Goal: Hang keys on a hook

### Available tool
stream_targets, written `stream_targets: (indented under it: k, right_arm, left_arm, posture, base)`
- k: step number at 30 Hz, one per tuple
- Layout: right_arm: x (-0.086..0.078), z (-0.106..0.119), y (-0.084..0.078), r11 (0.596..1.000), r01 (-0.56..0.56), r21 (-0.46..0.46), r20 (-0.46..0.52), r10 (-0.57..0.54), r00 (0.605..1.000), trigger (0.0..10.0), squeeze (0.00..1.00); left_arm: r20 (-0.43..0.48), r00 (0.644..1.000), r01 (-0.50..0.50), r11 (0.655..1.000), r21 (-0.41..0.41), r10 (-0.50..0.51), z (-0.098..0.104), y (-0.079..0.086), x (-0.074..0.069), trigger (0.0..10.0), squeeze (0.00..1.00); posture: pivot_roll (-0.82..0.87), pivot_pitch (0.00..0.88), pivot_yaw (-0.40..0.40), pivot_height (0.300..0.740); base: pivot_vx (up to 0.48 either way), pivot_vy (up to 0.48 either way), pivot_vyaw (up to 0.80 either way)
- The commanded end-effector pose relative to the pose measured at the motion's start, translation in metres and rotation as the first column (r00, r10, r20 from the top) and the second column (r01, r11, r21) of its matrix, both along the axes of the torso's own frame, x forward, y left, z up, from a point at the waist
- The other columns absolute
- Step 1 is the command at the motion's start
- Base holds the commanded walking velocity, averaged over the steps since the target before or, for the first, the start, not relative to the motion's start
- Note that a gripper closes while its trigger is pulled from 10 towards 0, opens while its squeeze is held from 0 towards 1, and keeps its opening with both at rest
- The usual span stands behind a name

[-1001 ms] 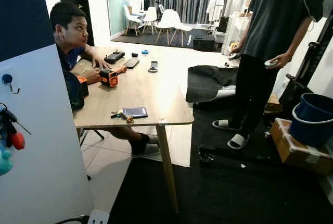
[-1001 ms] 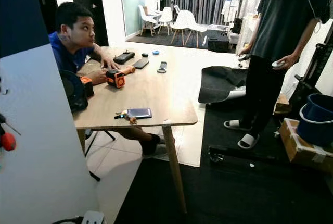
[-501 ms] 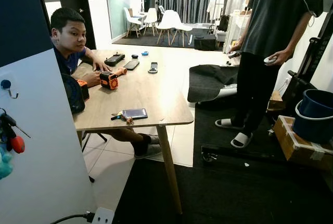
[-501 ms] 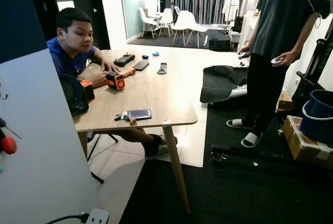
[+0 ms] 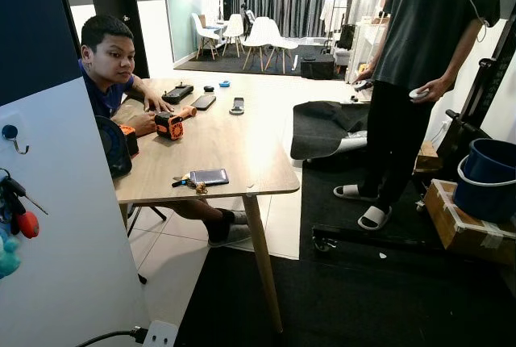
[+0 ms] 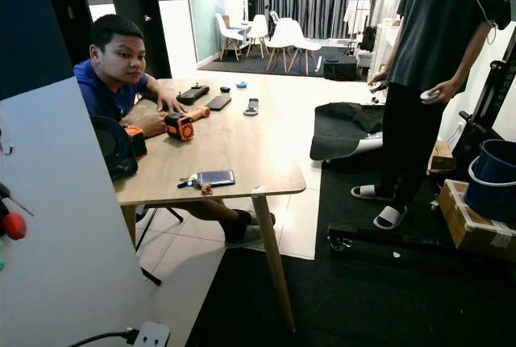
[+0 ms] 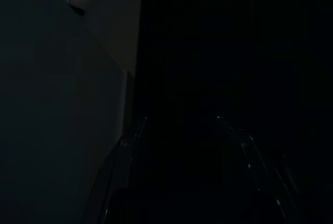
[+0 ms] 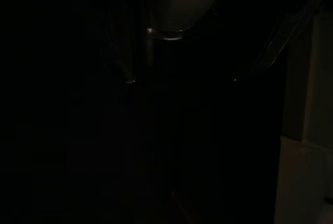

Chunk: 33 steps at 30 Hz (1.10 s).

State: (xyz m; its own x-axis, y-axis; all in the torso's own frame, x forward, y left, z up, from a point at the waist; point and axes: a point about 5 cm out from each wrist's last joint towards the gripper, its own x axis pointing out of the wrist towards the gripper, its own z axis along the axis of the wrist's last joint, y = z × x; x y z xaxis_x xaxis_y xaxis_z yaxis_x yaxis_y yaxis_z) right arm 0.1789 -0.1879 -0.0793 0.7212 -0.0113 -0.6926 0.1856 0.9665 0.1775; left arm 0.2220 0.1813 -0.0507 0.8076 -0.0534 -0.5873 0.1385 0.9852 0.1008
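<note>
A small bunch of keys lies on the wooden table, near its front edge and right beside a dark phone. A white board stands at my left and carries a blue-capped hook with nothing on it. Below that hook hangs another bunch of keys with a red fob. Both arms hang idle in the dark. My left gripper shows faint finger outlines set apart, open and empty. My right gripper shows two glints set apart, also open.
A person sits at the table's left side, with an orange tool and remotes in front. Another person stands at the right on a dark mat. A blue bucket on a cardboard box sits far right. A power strip lies on the floor.
The camera has shifted a little since a second ago, so the whole scene sits slightly differently. The keys on the table have not moved, and the seated person has turned the head slightly.
</note>
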Motion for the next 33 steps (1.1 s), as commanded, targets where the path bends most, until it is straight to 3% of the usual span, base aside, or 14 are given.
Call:
stream_targets:
  k: [1,27,33]
  right_arm:
    - [-0.0075,-0.0041,0.0003,1.000,-0.021,-0.010,-0.036,0.020,0.999,10.0,0.00]
    - [-0.0109,-0.0057,0.0019,0.998,-0.059,-0.023,-0.047,0.058,0.997,10.0,0.00]
    - [-0.0075,-0.0044,0.0020,0.999,-0.050,-0.021,-0.041,0.049,0.998,10.0,0.00]
  left_arm:
    - [-0.023,1.000,0.003,1.000,-0.016,-0.003,-0.0043,-0.0028,-0.0057,10.0,0.00]
    - [-0.025,0.999,0.021,1.000,-0.006,-0.021,-0.0056,-0.0023,-0.0083,10.0,0.00]
    - [-0.013,1.000,0.014,1.000,-0.008,-0.014,-0.0022,-0.0027,-0.0020,10.0,0.00]
  posture:
    - [0.06,0.000,0.008,0.740]
    - [0.06,0.000,-0.001,0.740]
    - [0.07,0.000,-0.006,0.740]
  base:
    - [0.000,0.000,0.00]
    - [0.000,0.000,0.00]
    - [0.000,0.000,0.00]
